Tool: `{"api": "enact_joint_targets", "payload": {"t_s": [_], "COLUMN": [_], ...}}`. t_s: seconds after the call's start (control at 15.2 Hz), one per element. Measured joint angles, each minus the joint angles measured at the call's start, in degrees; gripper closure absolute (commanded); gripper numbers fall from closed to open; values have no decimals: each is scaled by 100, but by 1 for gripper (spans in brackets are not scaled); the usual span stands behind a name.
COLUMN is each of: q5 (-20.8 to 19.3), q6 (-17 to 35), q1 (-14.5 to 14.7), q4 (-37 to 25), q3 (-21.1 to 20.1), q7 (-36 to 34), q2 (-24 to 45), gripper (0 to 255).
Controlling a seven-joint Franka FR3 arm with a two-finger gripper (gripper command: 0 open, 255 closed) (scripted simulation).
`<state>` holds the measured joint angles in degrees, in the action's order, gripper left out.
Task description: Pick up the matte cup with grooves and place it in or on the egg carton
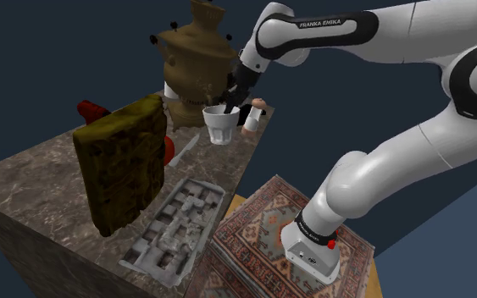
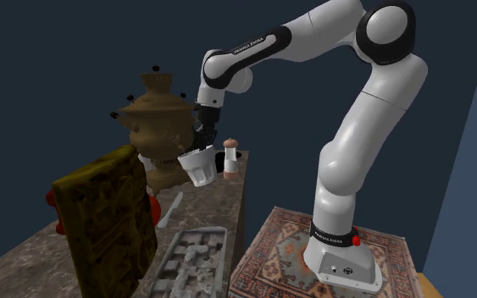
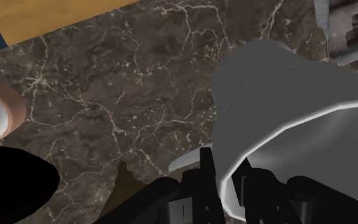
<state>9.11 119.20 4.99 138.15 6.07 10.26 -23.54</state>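
Claw: black two-finger claw (image 1: pixel 225 108) pinches the cup's rim; one finger (image 3: pixel 204 175) is outside the wall, the other inside.
Cup: pale grey-white matte cup with faceted grooves (image 1: pixel 221 127), hanging from the claw above the far part of the bench, not touching it.
Bench: dark veined marble bench (image 1: pixel 33 182).
Neighbours: brown metal samovar (image 1: pixel 196 59) just beyond the cup; white shaker with a brown cap (image 1: pixel 253 114) near it on the shoulder view's right.
Egg carton: grey moulded egg carton (image 1: pixel 177 224), lying flat at the bench's near edge, well apart from the cup.
Slab: mottled yellow-brown slab (image 1: pixel 122 165), upright, at the carton's left in the shoulder view.
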Motion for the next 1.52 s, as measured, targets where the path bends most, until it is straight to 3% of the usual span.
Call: {"api": "enact_joint_targets", "payload": {"t_s": [0.92, 1.52], "q5": [534, 1073], "q6": [-248, -431], "q1": [707, 1285], "q4": [811, 688], "q3": [-1402, -2511], "q7": [-1786, -3137], "q2": [-1408, -1744], "gripper": [255, 255]}}
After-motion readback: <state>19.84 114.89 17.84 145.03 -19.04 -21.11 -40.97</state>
